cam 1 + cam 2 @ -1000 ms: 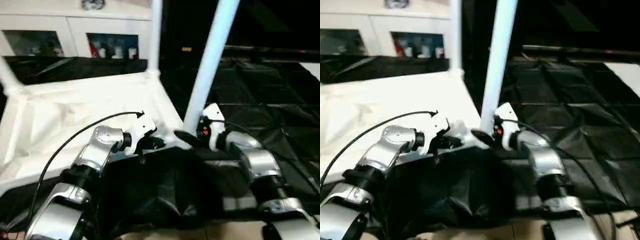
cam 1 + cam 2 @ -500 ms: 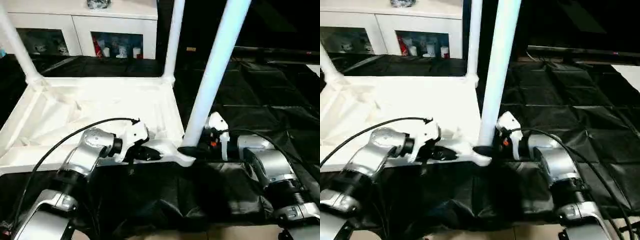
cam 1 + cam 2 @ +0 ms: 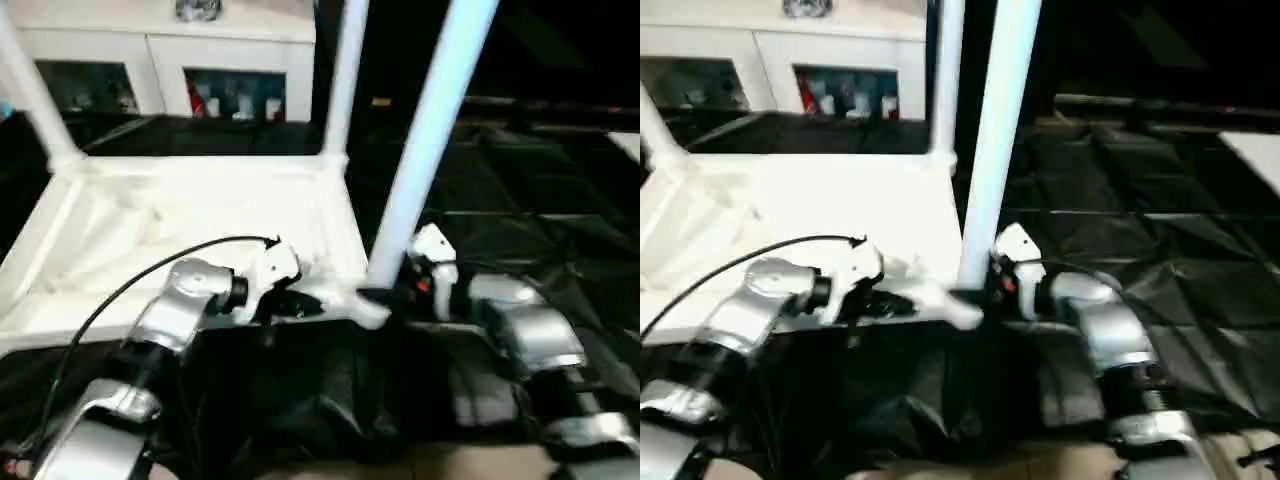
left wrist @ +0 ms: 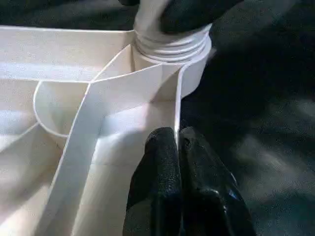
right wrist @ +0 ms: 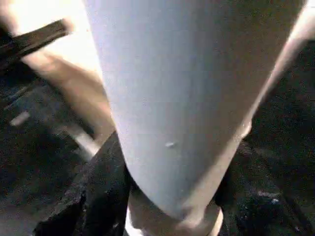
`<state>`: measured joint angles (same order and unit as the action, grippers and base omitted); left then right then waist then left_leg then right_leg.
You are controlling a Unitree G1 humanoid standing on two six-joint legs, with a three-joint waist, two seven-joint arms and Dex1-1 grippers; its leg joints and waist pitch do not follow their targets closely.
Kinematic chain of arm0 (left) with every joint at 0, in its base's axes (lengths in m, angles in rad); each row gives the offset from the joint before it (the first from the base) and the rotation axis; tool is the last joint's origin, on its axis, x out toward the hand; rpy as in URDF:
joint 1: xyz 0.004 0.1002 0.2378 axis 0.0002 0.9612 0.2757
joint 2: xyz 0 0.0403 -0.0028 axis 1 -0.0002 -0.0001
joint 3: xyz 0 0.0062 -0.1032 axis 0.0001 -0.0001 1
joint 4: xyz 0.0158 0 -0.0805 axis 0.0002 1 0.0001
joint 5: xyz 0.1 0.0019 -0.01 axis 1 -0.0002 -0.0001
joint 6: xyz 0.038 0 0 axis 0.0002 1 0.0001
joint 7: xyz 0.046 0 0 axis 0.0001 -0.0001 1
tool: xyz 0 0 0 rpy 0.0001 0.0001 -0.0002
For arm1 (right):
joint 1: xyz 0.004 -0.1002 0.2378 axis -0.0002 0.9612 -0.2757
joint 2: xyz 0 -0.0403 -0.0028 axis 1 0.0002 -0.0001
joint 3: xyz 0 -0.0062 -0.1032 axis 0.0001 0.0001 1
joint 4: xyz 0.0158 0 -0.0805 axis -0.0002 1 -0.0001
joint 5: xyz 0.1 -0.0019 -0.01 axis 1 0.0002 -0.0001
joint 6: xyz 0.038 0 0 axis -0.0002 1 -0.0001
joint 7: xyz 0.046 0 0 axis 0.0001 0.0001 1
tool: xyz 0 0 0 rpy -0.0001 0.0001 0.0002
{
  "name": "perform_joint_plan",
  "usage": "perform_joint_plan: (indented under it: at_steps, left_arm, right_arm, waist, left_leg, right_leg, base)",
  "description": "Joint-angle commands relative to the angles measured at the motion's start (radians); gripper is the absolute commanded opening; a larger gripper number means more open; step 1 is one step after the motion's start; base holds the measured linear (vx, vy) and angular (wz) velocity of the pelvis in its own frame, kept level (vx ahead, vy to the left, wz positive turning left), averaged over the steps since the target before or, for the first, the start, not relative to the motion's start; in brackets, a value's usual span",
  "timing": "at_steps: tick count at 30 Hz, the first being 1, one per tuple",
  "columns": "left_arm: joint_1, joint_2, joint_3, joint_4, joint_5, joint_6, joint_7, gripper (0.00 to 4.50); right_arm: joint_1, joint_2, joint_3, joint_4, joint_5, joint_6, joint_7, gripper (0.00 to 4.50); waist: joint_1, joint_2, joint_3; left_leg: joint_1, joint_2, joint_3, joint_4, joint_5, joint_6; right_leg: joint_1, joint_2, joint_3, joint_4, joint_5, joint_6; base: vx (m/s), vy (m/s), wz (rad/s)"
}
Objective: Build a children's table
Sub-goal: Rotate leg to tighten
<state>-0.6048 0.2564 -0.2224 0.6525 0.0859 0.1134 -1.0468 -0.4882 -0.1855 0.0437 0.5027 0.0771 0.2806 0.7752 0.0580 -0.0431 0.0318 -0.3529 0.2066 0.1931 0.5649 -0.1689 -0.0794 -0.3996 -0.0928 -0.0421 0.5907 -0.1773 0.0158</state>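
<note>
Little has shifted over the past second beyond the head camera's own swing: the upturned table top [image 3: 190, 215] lies where it did on the black sheeting [image 3: 560, 210], and both arms hold their stations at its near right corner.

From the left, a fitted leg [image 3: 28, 85] rises from the far left corner, with the white cabinet [image 3: 150, 60] behind it. The left end effector [image 4: 178, 162] has its two black fingers closed together on the thin upright rim of the top, just beside the corner socket [image 4: 172, 54], steadying the piece. A second leg [image 3: 340, 85] stands in the far right corner. Nearest the camera, the third leg [image 3: 425, 150] stands tilted in the near right socket, its threaded base still showing above the collar in the left wrist view. The right end effector [image 3: 385, 295] is clamped around the foot of that leg, a black finger [image 5: 96, 191] on either side.

The risk from here appears to lie in that lean. If the leg is driven or turned while off the socket's axis, the thread could cross or jam short of seating. The left grip is on a narrow rib, so a hard twist from the right might slip it and let the whole top skid on the slick sheeting.
</note>
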Motion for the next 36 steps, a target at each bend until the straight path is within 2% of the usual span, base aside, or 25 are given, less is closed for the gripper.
perform_joint_plan:
  at_steps: [1,3,5,7,8,10,11,12,13,14,16,20,23,26,27,30,31,33,34,35,36]
  left_arm:
    - [-0.054,-0.076,0.001,0.013,-0.002,0.011,0.121,0.00]
    - [-0.070,-0.097,0.001,0.031,0.005,0.015,0.159,0.00]
    - [-0.085,-0.121,0.002,0.045,0.009,0.022,0.195,0.00]
    - [-0.096,-0.144,0.001,0.055,0.011,0.025,0.217,0.00]
    - [-0.104,-0.158,0.001,0.070,0.014,0.013,0.231,0.00]
    - [-0.106,-0.165,0.001,0.076,0.014,0.005,0.230,0.00]
    - [-0.104,-0.164,-0.001,0.073,0.014,0.003,0.223,0.00]
    - [-0.102,-0.163,-0.003,0.070,0.012,-0.002,0.214,0.00]
    - [-0.096,-0.157,-0.008,0.064,0.009,-0.010,0.198,0.00]
    - [-0.094,-0.154,-0.009,0.061,0.008,-0.013,0.190,0.00]
    - [-0.082,-0.140,-0.014,0.050,0.003,-0.018,0.161,0.00]
    - [-0.066,-0.111,-0.018,0.036,-0.007,-0.038,0.106,0.00]
    - [-0.052,-0.091,-0.020,0.020,-0.017,-0.036,0.058,0.00]
    - [-0.037,-0.063,-0.023,-0.003,-0.035,-0.043,-0.010,0.00]
    - [-0.032,-0.053,-0.026,-0.011,-0.037,-0.049,-0.032,0.00]
    - [-0.023,-0.035,-0.033,-0.024,-0.042,-0.053,-0.075,0.00]
    - [-0.013,-0.022,-0.035,-0.039,-0.051,-0.056,-0.109,0.00]
    - [-0.002,-0.007,-0.040,-0.055,-0.060,-0.060,-0.148,0.00]
    - [0.001,-0.002,-0.041,-0.061,-0.062,-0.061,-0.159,0.00]
    - [0.005,0.003,-0.041,-0.067,-0.065,-0.057,-0.168,0.00]
    - [0.009,0.009,-0.040,-0.074,-0.068,-0.056,-0.182,0.00]
  right_arm:
    - [0.017,0.083,0.057,0.099,-0.007,0.039,-0.077,2.02]
    - [0.006,0.112,0.044,0.122,-0.010,0.039,-0.141,2.00]
    - [-0.008,0.147,0.032,0.144,-0.010,0.042,-0.206,1.98]
    - [-0.021,0.181,0.031,0.157,-0.015,0.037,-0.241,1.98]
    - [-0.037,0.206,0.033,0.183,-0.033,0.006,-0.255,1.98]
    - [-0.049,0.219,0.035,0.201,-0.034,-0.016,-0.244,1.98]
    - [-0.053,0.222,0.032,0.200,-0.025,-0.017,-0.235,1.98]
    - [-0.059,0.225,0.026,0.200,-0.009,-0.018,-0.223,2.32]
    - [-0.060,0.223,0.022,0.191,0.006,-0.009,-0.202,2.52]
    - [-0.060,0.221,0.023,0.187,0.011,-0.006,-0.191,2.52]
    - [-0.056,0.205,0.032,0.166,0.027,0.010,-0.141,2.86]
    - [-0.043,0.157,0.051,0.134,0.026,0.005,-0.041,3.21]
    - [-0.034,0.111,0.061,0.112,0.033,0.004,0.036,3.21]
    - [-0.021,0.038,0.075,0.085,0.040,0.009,0.134,3.21]
    - [-0.018,0.017,0.078,0.080,0.040,0.007,0.162,3.21]
    - [-0.010,-0.023,0.086,0.077,0.025,-0.010,0.215,3.21]
    - [-0.004,-0.046,0.093,0.074,0.016,-0.007,0.252,3.21]
    - [0.005,-0.070,0.104,0.062,0.014,-0.002,0.293,3.21]
    - [0.008,-0.079,0.109,0.056,0.016,0.001,0.307,3.21]
    - [0.012,-0.086,0.114,0.049,0.018,0.003,0.319,3.21]
    - [0.016,-0.096,0.121,0.044,0.017,0.003,0.333,3.21]
  waist:
    - [-0.012,0.003,-0.032]
    - [-0.018,0.010,-0.034]
    - [-0.023,0.010,-0.033]
    - [-0.031,0.012,-0.031]
    - [-0.036,0.012,-0.032]
    - [-0.041,0.018,-0.032]
    - [-0.041,0.018,-0.031]
    - [-0.039,0.022,-0.030]
    - [-0.040,0.017,-0.031]
    - [-0.039,0.017,-0.031]
    - [-0.036,0.016,-0.031]
    - [-0.028,0.015,-0.035]
    - [-0.020,0.011,-0.037]
    - [-0.015,0.008,-0.037]
    - [-0.012,0.011,-0.039]
    - [-0.003,0.007,-0.044]
    - [0.002,0.011,-0.051]
    - [0.008,0.012,-0.054]
    - [0.011,0.013,-0.055]
    - [0.016,0.018,-0.056]
    - [0.017,0.016,-0.056]
  left_leg:
    - [0.015,0.015,-0.028,-0.074,-0.466,-0.043]
    - [0.020,0.014,-0.033,-0.075,-0.491,-0.039]
    - [0.017,0.014,-0.037,-0.080,-0.511,-0.038]
    - [0.029,0.010,-0.038,-0.075,-0.563,-0.035]
    - [0.025,0.012,-0.042,-0.078,-0.572,-0.031]
    - [0.019,0.015,-0.047,-0.086,-0.582,-0.031]
    - [0.018,0.017,-0.048,-0.089,-0.585,-0.030]
    - [0.024,0.018,-0.047,-0.088,-0.600,-0.034]
    - [0.024,0.016,-0.046,-0.088,-0.593,-0.031]
    - [0.023,0.017,-0.046,-0.088,-0.587,-0.028]
    - [0.019,0.018,-0.042,-0.089,-0.556,-0.021]
    - [0.016,0.020,-0.034,-0.088,-0.496,-0.011]
    - [0.009,0.022,-0.027,-0.087,-0.421,0.007]
    - [0.009,0.021,-0.021,-0.081,-0.385,0.021]
    - [0.009,0.022,-0.020,-0.079,-0.363,0.025]
    - [0.001,0.023,-0.016,-0.073,-0.295,0.034]
    - [-0.001,0.023,-0.015,-0.070,-0.243,0.037]
    - [-0.001,0.023,-0.011,-0.063,-0.167,0.056]
    - [-0.005,0.023,-0.010,-0.060,-0.132,0.070]
    - [0.000,0.024,-0.007,-0.057,-0.113,0.079]
    - [-0.001,0.024,-0.006,-0.055,-0.106,0.086]
  right_leg:
    - [0.009,-0.048,0.014,-0.116,-0.668,-0.059]
    - [0.010,-0.047,0.008,-0.121,-0.662,-0.058]
    - [0.010,-0.044,0.004,-0.124,-0.641,-0.063]
    - [-0.001,-0.040,-0.002,-0.135,-0.651,-0.066]
    - [0.007,-0.042,-0.007,-0.135,-0.638,-0.068]
    - [0.017,-0.044,-0.014,-0.134,-0.603,-0.073]
    - [0.018,-0.045,-0.014,-0.132,-0.594,-0.077]
    - [0.014,-0.046,-0.013,-0.136,-0.581,-0.087]
    - [0.016,-0.047,-0.012,-0.135,-0.572,-0.095]
    - [0.017,-0.049,-0.011,-0.134,-0.569,-0.098]
    - [0.018,-0.051,-0.004,-0.129,-0.547,-0.111]
    - [0.022,-0.052,0.004,-0.120,-0.475,-0.140]
    - [0.030,-0.052,0.010,-0.109,-0.397,-0.168]
    - [0.029,-0.052,0.014,-0.105,-0.405,-0.173]
    - [0.030,-0.053,0.016,-0.103,-0.388,-0.179]
    - [0.036,-0.050,0.018,-0.084,-0.302,-0.203]
    - [0.043,-0.049,0.016,-0.074,-0.231,-0.218]
    - [0.046,-0.041,0.014,-0.058,-0.091,-0.255]
    - [0.052,-0.040,0.012,-0.048,-0.024,-0.273]
    - [0.050,-0.039,0.012,-0.045,0.019,-0.287]
    - [0.052,-0.037,0.011,-0.041,0.037,-0.296]
  base:
    - [-0.052,0.019,-0.08]
    - [0.000,0.000,0.00]
    - [0.000,0.000,0.00]
    - [0.000,0.000,0.00]
    - [0.000,0.000,0.00]
    - [0.000,0.000,0.00]
    - [0.000,0.000,0.00]
    - [0.000,0.000,0.00]
    - [0.000,0.000,0.00]
    - [0.000,0.000,0.00]
    - [0.000,0.000,0.00]
    - [0.000,0.000,0.00]
    - [0.000,0.000,0.00]
    - [0.000,0.000,0.00]
    - [0.000,0.000,0.00]
    - [0.038,-0.025,0.02]
    - [0.062,-0.030,0.00]
    - [0.062,-0.016,0.00]
    - [0.056,0.002,0.00]
    - [0.000,0.000,0.00]
    - [0.000,0.000,0.00]
